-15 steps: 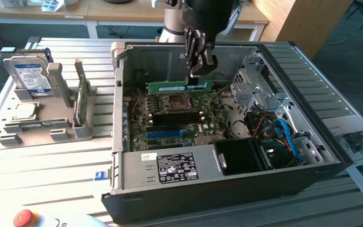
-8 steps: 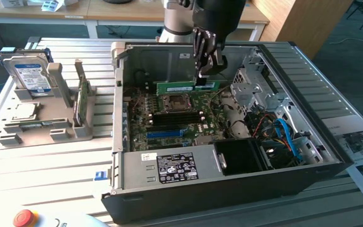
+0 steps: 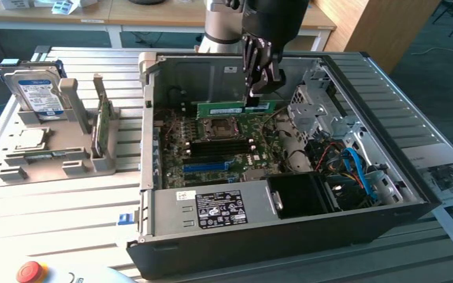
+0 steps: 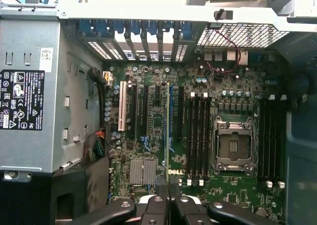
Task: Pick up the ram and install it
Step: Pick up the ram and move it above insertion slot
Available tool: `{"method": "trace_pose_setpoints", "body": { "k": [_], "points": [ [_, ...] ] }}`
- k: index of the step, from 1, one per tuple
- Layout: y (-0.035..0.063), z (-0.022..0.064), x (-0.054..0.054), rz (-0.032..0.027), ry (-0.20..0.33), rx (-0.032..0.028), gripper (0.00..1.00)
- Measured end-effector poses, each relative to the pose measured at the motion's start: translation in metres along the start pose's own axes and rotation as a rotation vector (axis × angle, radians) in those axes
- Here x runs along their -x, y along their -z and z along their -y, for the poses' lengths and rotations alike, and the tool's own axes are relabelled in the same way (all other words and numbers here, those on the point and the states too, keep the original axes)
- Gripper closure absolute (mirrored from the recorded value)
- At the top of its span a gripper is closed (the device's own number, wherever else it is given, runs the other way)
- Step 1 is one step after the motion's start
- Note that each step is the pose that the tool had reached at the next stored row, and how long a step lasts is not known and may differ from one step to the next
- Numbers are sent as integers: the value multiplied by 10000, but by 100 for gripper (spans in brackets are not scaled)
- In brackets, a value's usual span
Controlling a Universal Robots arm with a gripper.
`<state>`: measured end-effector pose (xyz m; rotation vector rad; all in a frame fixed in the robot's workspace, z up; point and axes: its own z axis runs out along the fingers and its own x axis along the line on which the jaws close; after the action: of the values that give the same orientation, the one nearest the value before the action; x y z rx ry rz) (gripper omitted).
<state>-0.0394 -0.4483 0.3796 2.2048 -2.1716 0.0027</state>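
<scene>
My pincer [image 3: 258,95], clamped on the ram [image 3: 226,109], hangs in the open top of the computer case [image 3: 289,242]. Free room lies above the motherboard [image 3: 210,150]. The power supply [image 3: 210,207], drive cage [image 3: 321,115] and blue cables [image 3: 355,165] crowd its edges.

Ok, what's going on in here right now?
The arm's gripper has its fingers shut on the ram, holding the green stick on edge inside the open computer case, above the motherboard near the processor socket. The ram is not yet in a slot. A hard drive stands in the holder on the exterior view's left.
</scene>
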Motion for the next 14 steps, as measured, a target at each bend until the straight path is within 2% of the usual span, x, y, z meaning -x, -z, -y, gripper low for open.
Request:
{"method": "trace_pose_setpoints", "body": {
  "k": [4, 14],
  "points": [
    [-1, 2, 8, 2, -11, 0, 88],
    [1, 15, 131, 8, -227, 8, 88]
  ]
}}
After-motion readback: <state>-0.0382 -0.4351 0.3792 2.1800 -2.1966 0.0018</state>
